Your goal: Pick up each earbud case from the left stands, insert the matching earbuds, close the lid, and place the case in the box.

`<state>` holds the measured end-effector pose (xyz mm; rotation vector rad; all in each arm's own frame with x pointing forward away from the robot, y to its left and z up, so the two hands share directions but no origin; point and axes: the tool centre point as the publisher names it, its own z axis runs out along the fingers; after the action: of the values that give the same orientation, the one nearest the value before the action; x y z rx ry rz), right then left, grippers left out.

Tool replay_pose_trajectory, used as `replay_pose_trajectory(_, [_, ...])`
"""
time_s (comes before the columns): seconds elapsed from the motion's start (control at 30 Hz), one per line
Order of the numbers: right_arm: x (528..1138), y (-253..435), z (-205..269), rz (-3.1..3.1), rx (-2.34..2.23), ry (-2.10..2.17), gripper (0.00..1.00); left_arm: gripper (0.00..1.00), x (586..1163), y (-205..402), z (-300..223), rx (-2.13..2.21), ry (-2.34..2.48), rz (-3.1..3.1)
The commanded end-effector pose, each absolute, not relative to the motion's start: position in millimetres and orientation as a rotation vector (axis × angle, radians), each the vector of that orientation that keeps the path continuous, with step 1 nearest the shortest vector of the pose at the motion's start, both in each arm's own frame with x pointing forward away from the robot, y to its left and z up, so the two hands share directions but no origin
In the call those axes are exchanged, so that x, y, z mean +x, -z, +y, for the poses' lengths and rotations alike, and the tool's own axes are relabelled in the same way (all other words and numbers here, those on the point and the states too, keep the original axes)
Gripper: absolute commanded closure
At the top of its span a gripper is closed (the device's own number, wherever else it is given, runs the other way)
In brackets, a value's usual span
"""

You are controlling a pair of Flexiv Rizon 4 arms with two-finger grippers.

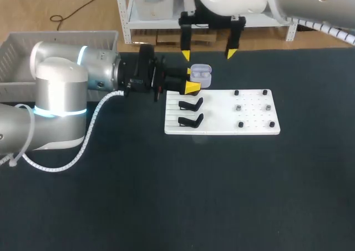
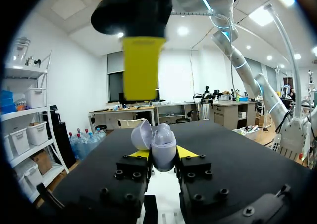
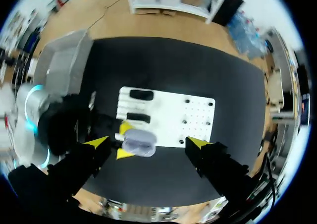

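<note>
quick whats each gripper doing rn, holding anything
left gripper: shut on the earbud case, whose lid is open
right gripper: open, holding nothing, above the case

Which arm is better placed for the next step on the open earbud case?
Right: the right claw hangs open and empty over the pale lilac plastic case, which the left claw grips.

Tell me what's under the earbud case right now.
The left pincer grips the earbud case above the white board's edge and dark table; the spot directly beneath is covered by the case.
</note>
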<state>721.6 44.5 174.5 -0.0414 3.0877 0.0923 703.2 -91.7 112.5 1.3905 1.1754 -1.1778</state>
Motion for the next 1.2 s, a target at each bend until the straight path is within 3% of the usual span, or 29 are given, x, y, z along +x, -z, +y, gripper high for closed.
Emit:
replay_pose_trajectory(0.03, [732,-167,39,3.060,0.289,-0.078,0.00,1.00,702,-112,-91,1.388,1.173,1.175])
replay_pose_trajectory(0.43, [749,-146,23,3.092,0.392,-0.073,0.00,1.00,702,-112,-91,1.388,1.173,1.175])
replay_pose_trajectory(1.2, [704,-143,18,3.151,0.351,-0.037,0.00,1.00,702,-112,-91,1.388,1.173,1.175])
